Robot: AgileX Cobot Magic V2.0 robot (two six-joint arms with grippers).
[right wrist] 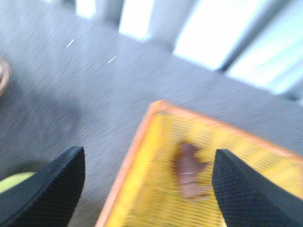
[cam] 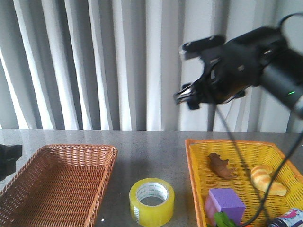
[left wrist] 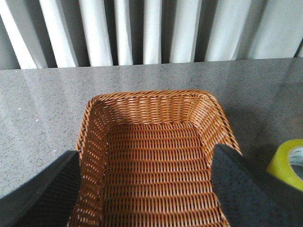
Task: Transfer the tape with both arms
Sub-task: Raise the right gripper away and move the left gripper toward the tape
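Note:
The tape [cam: 151, 201], a yellow translucent roll with a white printed core, lies flat on the grey table between the two baskets. Its edge shows in the left wrist view [left wrist: 289, 161] and, blurred, in the right wrist view [right wrist: 14, 180]. My right gripper [cam: 185, 98] is high above the table, over the left edge of the yellow basket [cam: 195, 165]. In its wrist view the right gripper [right wrist: 149, 153] is open and empty. My left gripper [left wrist: 146, 156] is open and empty over the brown wicker basket [left wrist: 151, 101]. Only a black piece of the left arm [cam: 8, 158] shows in the front view.
The brown wicker basket [cam: 71, 151] stands at the left with nothing in it. The yellow basket holds a brown toy [cam: 221, 166], a croissant toy [cam: 267, 179], a purple block [cam: 226, 201] and other items at its near end. Curtains hang behind the table.

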